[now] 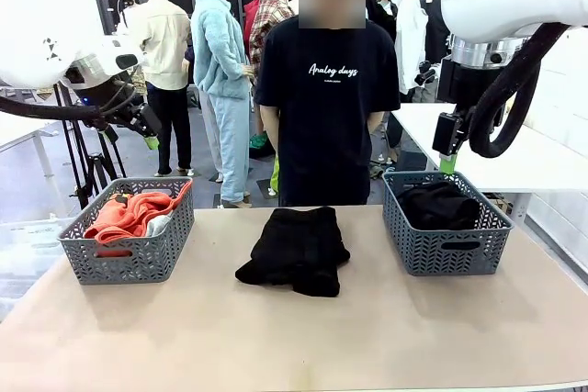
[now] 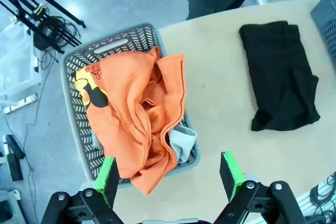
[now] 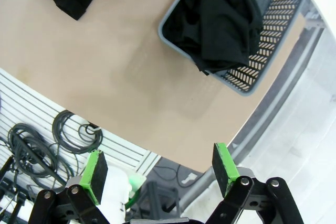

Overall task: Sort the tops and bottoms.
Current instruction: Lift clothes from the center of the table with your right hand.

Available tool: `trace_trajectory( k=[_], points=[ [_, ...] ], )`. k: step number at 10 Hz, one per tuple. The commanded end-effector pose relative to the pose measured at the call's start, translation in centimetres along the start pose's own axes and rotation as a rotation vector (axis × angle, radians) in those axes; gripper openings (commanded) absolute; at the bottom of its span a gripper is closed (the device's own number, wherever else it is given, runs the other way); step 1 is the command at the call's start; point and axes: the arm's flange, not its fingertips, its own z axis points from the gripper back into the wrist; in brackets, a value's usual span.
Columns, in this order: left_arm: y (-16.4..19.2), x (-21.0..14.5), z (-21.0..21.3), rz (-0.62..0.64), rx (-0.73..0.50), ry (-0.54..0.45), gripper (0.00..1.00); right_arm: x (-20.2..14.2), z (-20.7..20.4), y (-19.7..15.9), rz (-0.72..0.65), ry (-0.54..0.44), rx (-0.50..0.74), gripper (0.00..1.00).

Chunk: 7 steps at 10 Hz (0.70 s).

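An orange-red top [image 1: 133,211] lies heaped in the left grey basket [image 1: 124,262] with a light grey top [image 1: 159,223] tucked beside it. From the left wrist, the orange top [image 2: 136,119] spills over the rim and the grey top [image 2: 184,144] peeks out under it. One folded black bottom [image 1: 296,250] rests mid-table, and a second black bottom [image 1: 438,204] fills the right basket [image 1: 447,252]. My left gripper [image 1: 150,140] hangs open above the left basket, empty. High over the right basket, my right gripper [image 1: 447,163] is open and empty too.
A person in a black printed T-shirt [image 1: 329,98] stands at the far edge, hands behind the back. The left wrist view has tripod legs [image 2: 37,14] on the floor left of the table. Cables [image 3: 37,150] lie under the table's near edge.
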Motion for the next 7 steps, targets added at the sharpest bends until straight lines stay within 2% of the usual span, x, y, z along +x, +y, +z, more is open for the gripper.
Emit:
trace_trajectory(
  k=[1, 2, 3, 5, 7],
  points=[
    [0.5, 0.0, 0.0, 0.025, -0.003, -0.01, 1.0, 0.1, 0.0, 0.0, -0.014, 0.016, -0.017, 1.0],
    [-1.6, -0.8, -0.3, -0.114, -0.071, -0.009, 1.0, 0.1, 0.0, 0.0, -0.014, 0.016, -0.017, 1.0],
    [-3.5, -2.0, 1.2, -0.276, -0.174, -0.034, 1.0, 0.1, 0.0, 0.0, -0.014, 0.016, -0.017, 1.0],
    [-5.4, -5.6, 5.2, -0.456, -0.277, -0.049, 1.0, 0.1, 0.0, 0.0, -0.014, 0.016, -0.017, 1.0],
    [-6.7, -7.7, 5.4, -0.552, -0.234, 0.066, 1.0, 0.1, 0.0, 0.0, -0.014, 0.016, -0.017, 1.0]
  ],
)
